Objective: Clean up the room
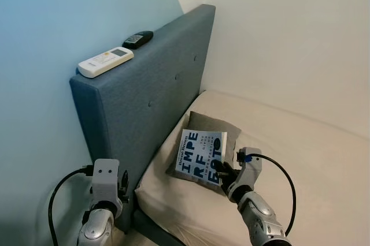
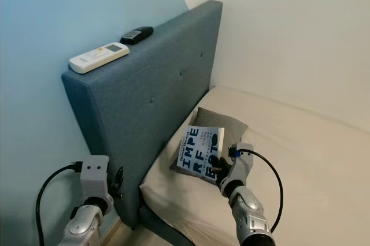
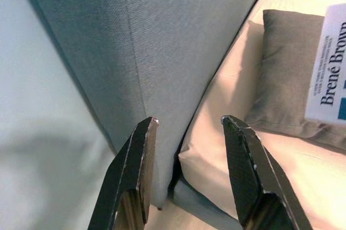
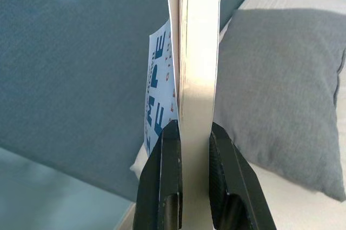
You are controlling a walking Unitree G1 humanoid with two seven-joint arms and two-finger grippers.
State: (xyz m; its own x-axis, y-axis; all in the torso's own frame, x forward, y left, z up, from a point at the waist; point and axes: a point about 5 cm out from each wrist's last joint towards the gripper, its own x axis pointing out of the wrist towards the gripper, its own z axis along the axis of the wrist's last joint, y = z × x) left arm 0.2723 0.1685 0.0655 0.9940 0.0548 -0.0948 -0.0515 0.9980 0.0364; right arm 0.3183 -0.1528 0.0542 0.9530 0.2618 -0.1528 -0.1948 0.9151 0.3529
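My right gripper (image 1: pixel 226 172) is shut on a white book with blue lettering (image 1: pixel 201 156), holding it upright above a grey pillow (image 1: pixel 222 126) on the bed. In the right wrist view the book (image 4: pixel 197 57) stands edge-on between the two black fingers (image 4: pixel 165 178). My left gripper (image 3: pixel 189 127) is open and holds nothing, low beside the corner of the blue headboard (image 1: pixel 144 101). On the headboard's top lie a white remote (image 1: pixel 106 61) and a black remote (image 1: pixel 137 39).
The bed's beige mattress (image 1: pixel 289 159) stretches to the right, against a white wall (image 1: pixel 289 32). A light blue wall (image 1: pixel 40 84) stands behind the headboard on the left. Bare floor shows below the bed corner (image 3: pixel 184 219).
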